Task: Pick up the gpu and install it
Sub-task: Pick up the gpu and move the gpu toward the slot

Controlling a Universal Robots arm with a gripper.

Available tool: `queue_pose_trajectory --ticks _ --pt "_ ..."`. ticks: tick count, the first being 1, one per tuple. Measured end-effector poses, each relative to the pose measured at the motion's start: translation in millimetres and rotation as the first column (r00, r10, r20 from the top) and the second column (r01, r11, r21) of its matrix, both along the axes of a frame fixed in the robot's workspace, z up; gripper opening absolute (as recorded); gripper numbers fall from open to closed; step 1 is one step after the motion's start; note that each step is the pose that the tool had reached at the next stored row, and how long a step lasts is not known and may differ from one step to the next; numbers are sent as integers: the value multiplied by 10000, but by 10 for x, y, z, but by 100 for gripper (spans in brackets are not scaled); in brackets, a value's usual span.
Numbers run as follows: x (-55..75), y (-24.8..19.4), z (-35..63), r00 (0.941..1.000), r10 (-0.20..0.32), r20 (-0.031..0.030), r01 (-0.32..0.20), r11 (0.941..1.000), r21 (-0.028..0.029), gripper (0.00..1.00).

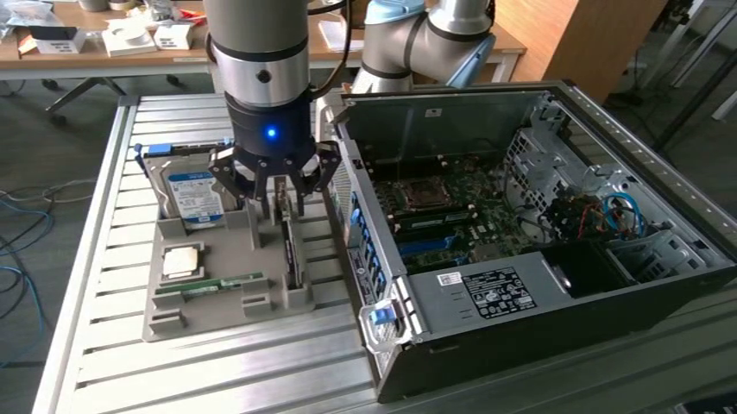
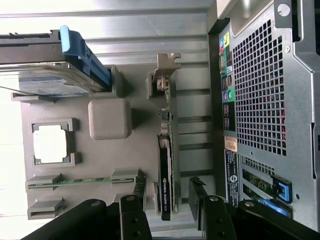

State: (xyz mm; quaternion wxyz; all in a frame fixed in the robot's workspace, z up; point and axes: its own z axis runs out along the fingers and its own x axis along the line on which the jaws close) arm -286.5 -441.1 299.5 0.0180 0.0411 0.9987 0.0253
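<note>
The exterior view looks down from high across the worktop (image 1: 230, 371) and computer case (image 1: 519, 285); my wrist view stares straight down, close, past my jaws; both share the grey tray (image 1: 219, 259).

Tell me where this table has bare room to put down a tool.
Bare: the table slats nearer the exterior camera than the tray, and the strip on the tray's left in that view. Crowded: between tray and case, where the open gripper hangs over the gpu.

The arm (image 1: 259, 34) was a silver-grey tube with black collars, a blue light (image 1: 271, 133) and a black, bolt-studded hand (image 1: 276, 203).
</note>
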Motion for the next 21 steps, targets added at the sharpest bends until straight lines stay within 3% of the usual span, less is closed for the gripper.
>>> queue_pose_trajectory --ticks 7,17,21 --pt "0 0 -21 10000 0 -1 0 10000 0 47" --pt "0 0 -162 10000 1 1 -1 10000 1 47" --pt "0 0 -167 10000 1 -1 -1 10000 0 47"
